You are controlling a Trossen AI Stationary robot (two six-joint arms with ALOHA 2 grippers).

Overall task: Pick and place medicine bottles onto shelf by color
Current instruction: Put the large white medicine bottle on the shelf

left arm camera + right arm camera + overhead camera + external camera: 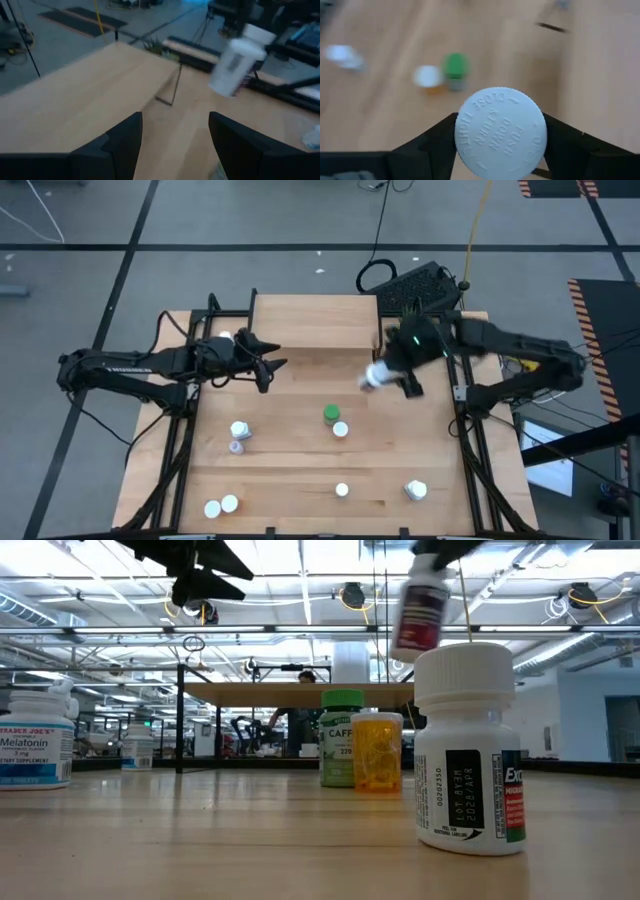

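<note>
The left gripper (pixel 272 363) is held open and empty at nine o'clock of the low light-wood shelf (pixel 313 322). At three o'clock of the shelf, a small white pill bottle with a white cap (pixel 375 376) is gripped by the right gripper (pixel 392 378), above the wooden table (pixel 290 460).

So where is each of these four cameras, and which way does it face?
High: overhead, straight down on the shelf and both arms.
Low: tabletop height, level across bottles into the room.
Left wrist: past the left tool, open, over the shelf.
Right wrist: down past the right tool, gripping a white bottle.
Shared: that bottle.
</note>
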